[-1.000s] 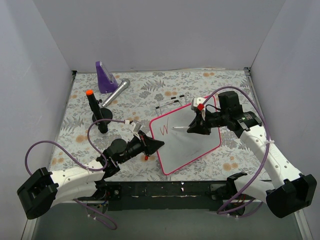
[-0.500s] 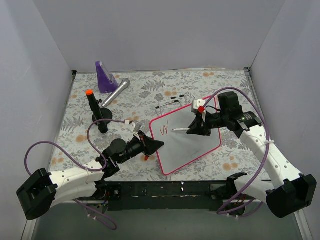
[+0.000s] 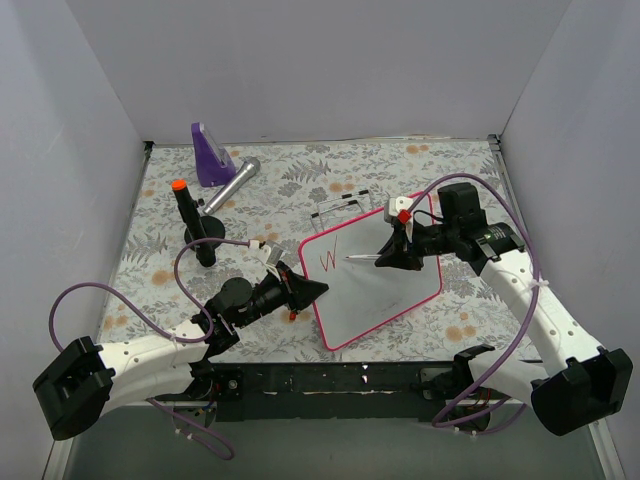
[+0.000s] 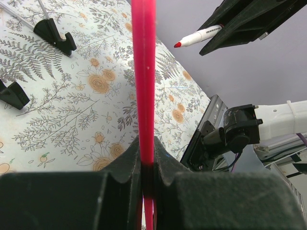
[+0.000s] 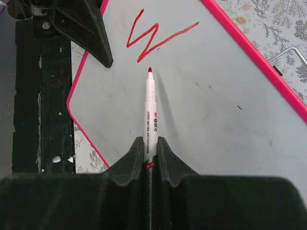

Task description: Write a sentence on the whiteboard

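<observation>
The whiteboard (image 3: 385, 290) is held tilted above the floral table, with a pink frame and a glossy white face. Of the sentence, only a red "W" (image 3: 328, 257) shows near its upper left corner, and it appears again as the "W" (image 5: 153, 38) in the right wrist view. My left gripper (image 3: 318, 290) is shut on the board's left frame edge (image 4: 144, 72). My right gripper (image 3: 385, 258) is shut on a white red-tipped marker (image 5: 150, 115), also seen as marker (image 4: 199, 36). Its tip points just right of the W. I cannot tell whether the tip touches.
At the back left are a purple wedge (image 3: 210, 155), a silver cylinder (image 3: 232, 185) and a black post with an orange cap (image 3: 190, 220). A wire stand with black clip feet (image 3: 340, 205) sits behind the board. Grey walls enclose the table.
Almost nothing differs. My right wrist has shifted very slightly with the marker, and the tip stays just right of the W. The left arm and the board have not moved.
</observation>
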